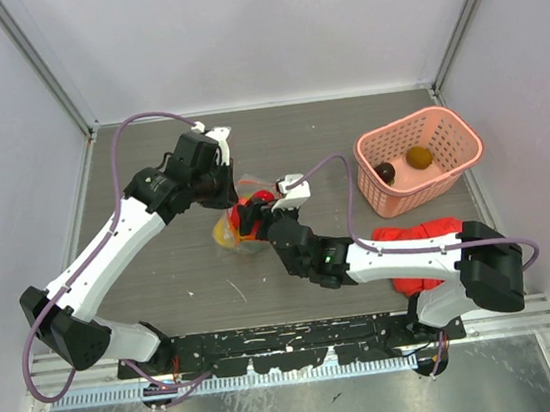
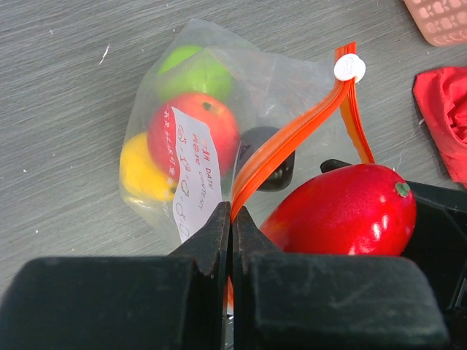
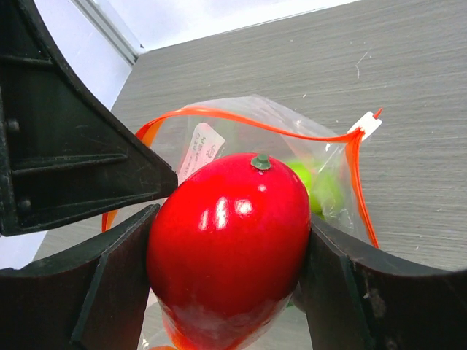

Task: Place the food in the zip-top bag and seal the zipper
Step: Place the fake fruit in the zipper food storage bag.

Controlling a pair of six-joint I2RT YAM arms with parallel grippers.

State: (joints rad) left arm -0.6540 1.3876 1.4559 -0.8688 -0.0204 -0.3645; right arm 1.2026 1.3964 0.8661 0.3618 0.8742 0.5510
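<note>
The clear zip-top bag [image 2: 219, 95] lies on the grey table with a green fruit [image 2: 193, 73], a red one [image 2: 193, 131], a yellow one [image 2: 139, 171] and a dark one [image 2: 266, 157] inside. My left gripper [image 2: 232, 219] is shut on the orange zipper [image 2: 292, 135] and lifts that edge, so the mouth stands open. My right gripper [image 3: 232, 222] is shut on a large glossy red fruit [image 3: 230, 240] in the bag's mouth. The fruit's lower end shows behind the plastic. From above, both grippers meet over the bag [image 1: 236, 225].
A pink basket [image 1: 418, 155] at the back right holds a dark brown fruit [image 1: 385, 173] and an orange one [image 1: 419, 157]. A red cloth [image 1: 418, 239] lies under my right arm. White walls enclose the table on three sides.
</note>
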